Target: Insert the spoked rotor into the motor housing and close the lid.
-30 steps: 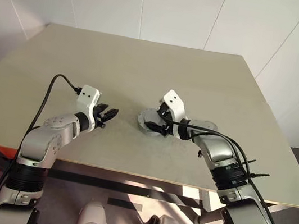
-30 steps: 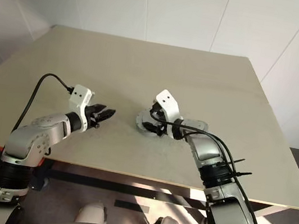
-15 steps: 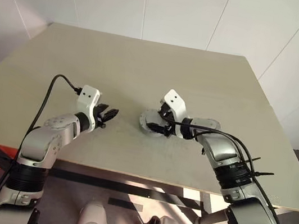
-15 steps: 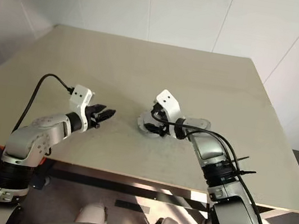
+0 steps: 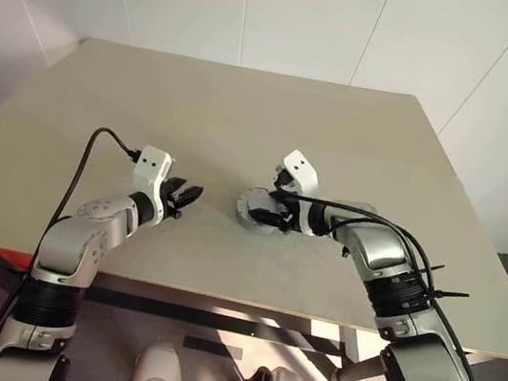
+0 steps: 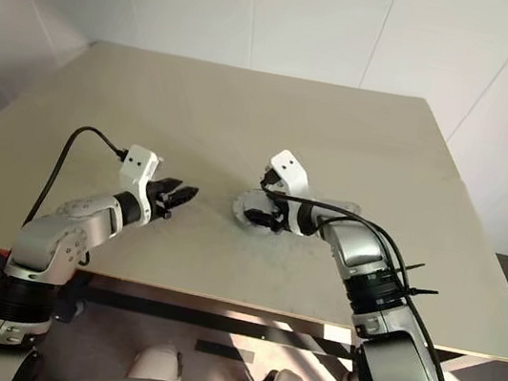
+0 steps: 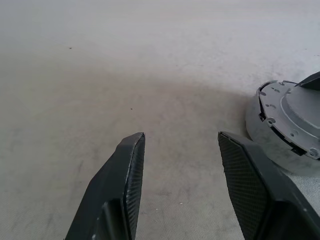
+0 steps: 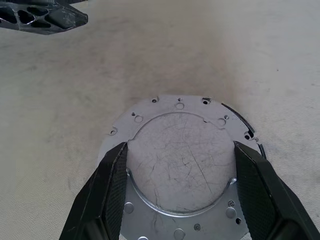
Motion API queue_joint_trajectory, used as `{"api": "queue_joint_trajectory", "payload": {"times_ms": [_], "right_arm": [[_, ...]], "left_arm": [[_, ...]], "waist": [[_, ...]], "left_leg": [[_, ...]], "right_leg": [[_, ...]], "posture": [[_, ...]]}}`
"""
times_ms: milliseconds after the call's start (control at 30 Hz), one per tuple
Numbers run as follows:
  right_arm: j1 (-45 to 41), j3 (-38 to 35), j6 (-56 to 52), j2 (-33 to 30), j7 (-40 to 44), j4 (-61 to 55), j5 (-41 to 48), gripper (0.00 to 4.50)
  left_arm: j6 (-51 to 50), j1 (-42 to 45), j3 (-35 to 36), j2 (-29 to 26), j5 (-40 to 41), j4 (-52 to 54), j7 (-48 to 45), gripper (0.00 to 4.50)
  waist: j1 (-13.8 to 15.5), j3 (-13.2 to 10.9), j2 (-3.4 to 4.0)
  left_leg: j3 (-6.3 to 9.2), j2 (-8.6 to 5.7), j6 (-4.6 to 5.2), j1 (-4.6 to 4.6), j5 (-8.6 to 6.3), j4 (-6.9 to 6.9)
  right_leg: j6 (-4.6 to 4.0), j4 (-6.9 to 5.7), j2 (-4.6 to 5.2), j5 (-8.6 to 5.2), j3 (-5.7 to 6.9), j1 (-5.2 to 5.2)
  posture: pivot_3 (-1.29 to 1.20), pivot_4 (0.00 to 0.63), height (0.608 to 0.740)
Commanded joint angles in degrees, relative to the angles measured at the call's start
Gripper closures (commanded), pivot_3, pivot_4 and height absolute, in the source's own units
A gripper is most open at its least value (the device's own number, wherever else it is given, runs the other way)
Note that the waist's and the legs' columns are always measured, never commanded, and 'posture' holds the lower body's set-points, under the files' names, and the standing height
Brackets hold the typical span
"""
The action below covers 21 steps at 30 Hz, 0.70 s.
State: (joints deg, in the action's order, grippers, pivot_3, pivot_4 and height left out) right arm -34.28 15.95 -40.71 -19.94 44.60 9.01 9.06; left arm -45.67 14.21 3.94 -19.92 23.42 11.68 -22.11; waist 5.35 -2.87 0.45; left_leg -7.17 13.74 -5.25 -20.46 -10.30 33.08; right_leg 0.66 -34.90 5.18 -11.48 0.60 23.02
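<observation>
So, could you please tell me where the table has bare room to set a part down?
The far half of the table, beyond both arms, is bare, as are its left and right flanks. It is crowded only near the front middle, where the right gripper straddles the closed motor housing and the left gripper hovers open beside it.

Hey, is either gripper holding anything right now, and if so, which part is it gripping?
The left gripper is open and holds nothing. The right gripper straddles the lid on the motor housing, fingers at opposite edges; whether they clamp it cannot be told.
</observation>
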Motion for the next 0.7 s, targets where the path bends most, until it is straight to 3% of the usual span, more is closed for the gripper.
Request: {"api": "queue_joint_trajectory", "payload": {"times_ms": [33, 700], "right_arm": [[0.5, -0.2, 2.2, -0.5, 0.0, -0.5, -0.6, 1.39], [0.0, -2.3, 9.3, 1.0, -0.7, 1.3, -0.9, 1.39]], "left_arm": [[0.3, 0.3, -0.1, 0.0, 0.0, 1.7, 0.1, 2.05], [0.4, 0.2, -0.2, -0.3, -0.2, 1.3, -0.1, 2.05]], "waist": [[0.0, 0.0, 0.00], [-0.1, 0.0, 0.01]], "left_leg": [[0.00, 0.00, 0.01, 0.00, 0.00, 0.00], [0.00, 0.02, -0.05, -0.31, 0.03, -0.01]], "right_leg": [[0.00, 0.00, 0.00, 0.00, 0.00, 0.00], [-0.01, 0.02, -0.01, 0.01, 0.02, 0.28]], "posture": [[0.00, 0.000, 0.740], [0.00, 0.000, 0.740]]}}
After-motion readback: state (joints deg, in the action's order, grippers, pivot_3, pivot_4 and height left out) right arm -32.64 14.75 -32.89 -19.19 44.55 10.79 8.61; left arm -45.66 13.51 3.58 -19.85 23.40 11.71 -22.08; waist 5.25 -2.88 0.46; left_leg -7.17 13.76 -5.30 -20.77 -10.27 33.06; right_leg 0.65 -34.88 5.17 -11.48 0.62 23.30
